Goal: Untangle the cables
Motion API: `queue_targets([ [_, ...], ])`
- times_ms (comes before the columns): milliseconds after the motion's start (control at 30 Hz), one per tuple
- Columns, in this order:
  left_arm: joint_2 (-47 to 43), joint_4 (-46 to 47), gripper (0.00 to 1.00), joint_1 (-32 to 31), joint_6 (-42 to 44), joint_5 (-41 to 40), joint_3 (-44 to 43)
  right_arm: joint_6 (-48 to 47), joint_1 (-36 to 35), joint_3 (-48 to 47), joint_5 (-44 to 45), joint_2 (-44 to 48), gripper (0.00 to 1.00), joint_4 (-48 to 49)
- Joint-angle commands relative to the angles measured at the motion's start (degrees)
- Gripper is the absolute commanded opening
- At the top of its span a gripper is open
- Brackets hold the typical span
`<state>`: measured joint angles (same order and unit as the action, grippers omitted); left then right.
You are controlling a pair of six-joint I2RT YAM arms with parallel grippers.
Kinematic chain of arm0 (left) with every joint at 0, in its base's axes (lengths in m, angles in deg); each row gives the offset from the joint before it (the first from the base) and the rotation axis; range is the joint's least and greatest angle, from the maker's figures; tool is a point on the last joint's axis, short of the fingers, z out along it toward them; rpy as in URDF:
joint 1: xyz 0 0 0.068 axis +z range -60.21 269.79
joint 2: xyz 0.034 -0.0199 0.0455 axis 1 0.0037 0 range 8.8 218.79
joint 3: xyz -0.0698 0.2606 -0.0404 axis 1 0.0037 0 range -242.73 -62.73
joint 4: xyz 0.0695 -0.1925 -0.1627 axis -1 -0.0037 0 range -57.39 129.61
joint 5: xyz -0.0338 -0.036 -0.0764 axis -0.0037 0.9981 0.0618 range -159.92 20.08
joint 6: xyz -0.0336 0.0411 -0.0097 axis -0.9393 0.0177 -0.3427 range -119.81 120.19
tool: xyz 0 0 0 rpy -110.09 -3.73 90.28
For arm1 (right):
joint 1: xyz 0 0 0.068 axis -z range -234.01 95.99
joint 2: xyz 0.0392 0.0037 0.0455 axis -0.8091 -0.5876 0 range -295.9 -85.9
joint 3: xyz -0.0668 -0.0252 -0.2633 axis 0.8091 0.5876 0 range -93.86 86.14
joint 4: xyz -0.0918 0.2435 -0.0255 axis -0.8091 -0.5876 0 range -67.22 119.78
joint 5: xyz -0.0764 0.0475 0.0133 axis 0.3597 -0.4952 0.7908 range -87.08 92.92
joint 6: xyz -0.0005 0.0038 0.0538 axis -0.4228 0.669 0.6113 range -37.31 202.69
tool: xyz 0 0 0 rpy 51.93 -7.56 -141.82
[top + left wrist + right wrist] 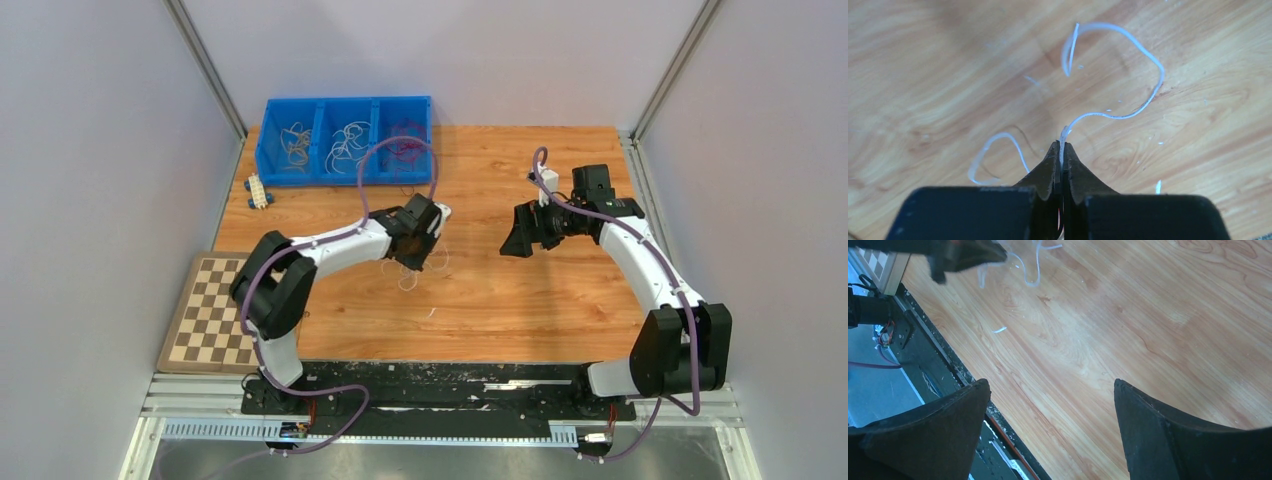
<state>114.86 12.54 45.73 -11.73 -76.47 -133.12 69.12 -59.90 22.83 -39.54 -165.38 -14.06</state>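
Observation:
My left gripper [1061,145] is shut on a thin white cable [1143,52], which curls away over the wooden table [923,75]. A second white loop [990,150] hangs to the left of the jaws. From above the left gripper [418,262] is over the table's middle, with white cable [408,280] dangling under it. My right gripper [1050,385] is open and empty above bare wood; from above the right gripper [512,240] points left toward the left one. The right wrist view shows the left gripper and its white cables [1028,270] at the top left.
A blue three-compartment bin [345,110] at the back left holds tan, white and red cables. A small white connector block [259,192] lies in front of it. A chessboard [212,310] lies at the left edge. A short white scrap [432,313] lies on the table.

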Motion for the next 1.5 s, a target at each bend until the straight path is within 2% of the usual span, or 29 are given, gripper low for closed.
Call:
queue_targets([
  [0, -9.8, -2.67, 0.0, 5.83, 6.35, 10.08, -2.63, -0.5, 0.36, -0.26, -0.72, 1.04, 0.92, 1.34],
  [133, -17.69, -9.53, 0.0, 14.53, 13.07, 20.91, -6.88, -0.39, 0.37, -1.84, -1.74, -0.92, 0.92, 1.37],
  [267, -22.06, -16.01, 0.0, 23.08, 18.19, 26.44, -12.57, -0.32, 0.36, -3.6, -2.42, -3.44, 0.91, 1.36],
  [433, -20.06, -20.57, 0.0, 32.65, 19.9, 29.46, -24.03, -0.36, 0.42, -5.62, -2.76, -7.06, 0.91, 1.48],
  [533, -16.01, -17.58, 0.0, 37.64, 17.28, 31.91, -32.01, -0.62, 0.37, -6.85, -2.09, -9.22, 0.91, 1.4],
  [700, -8.21, -8.48, 0.0, 42.37, 10.23, 36.74, -39.4, -1.95, 0.39, -8.08, 0.42, -11.05, 0.92, 0.54],
  [1000, 12.49, 9.72, 0.0, 45.44, 0.33, 39.11, -59.16, -4.55, 0.38, -8.76, 5.22, -12.74, 0.93, -2.42],
  [1067, 18.52, 11.45, 0.09, 45.94, -1.18, 39.05, -64.21, -4.83, 0.36, -9.27, 5.68, -13.25, 0.93, -3.04],
  [1100, 22.42, 10.27, 0.27, 46.08, -1.04, 38.93, -68.73, -5.01, 0.35, -9.69, 5.9, -13.55, 0.93, -3.5],
  [1133, 24.06, 9.18, 0.38, 46.12, -0.11, 38.44, -70.84, -5.06, 0.42, -9.99, 5.97, -13.59, 0.93, -3.8],
  [1167, 25.98, 7.02, 0.54, 46.24, 0.37, 38.09, -73.62, -5.21, 0.37, -10.17, 5.98, -13.59, 0.93, -4.0],
  [1233, 24.92, 5.7, 0.68, 46.48, 1.21, 37.85, -71.7, -5.42, 0.39, -10.13, 6.03, -13.47, 0.93, -4.1],
  [1367, 15.59, 6.78, 0.84, 46.33, 5.19, 36.73, -57.4, -5.47, 0.38, -9.78, 4.62, -13.88, 0.93, -3.95],
  [1467, 9.84, 2.63, 0.85, 46.18, 6.44, 38.11, -49.48, -5.2, 0.4, -10.39, 2.99, -14.81, 0.92, -3.81],
])
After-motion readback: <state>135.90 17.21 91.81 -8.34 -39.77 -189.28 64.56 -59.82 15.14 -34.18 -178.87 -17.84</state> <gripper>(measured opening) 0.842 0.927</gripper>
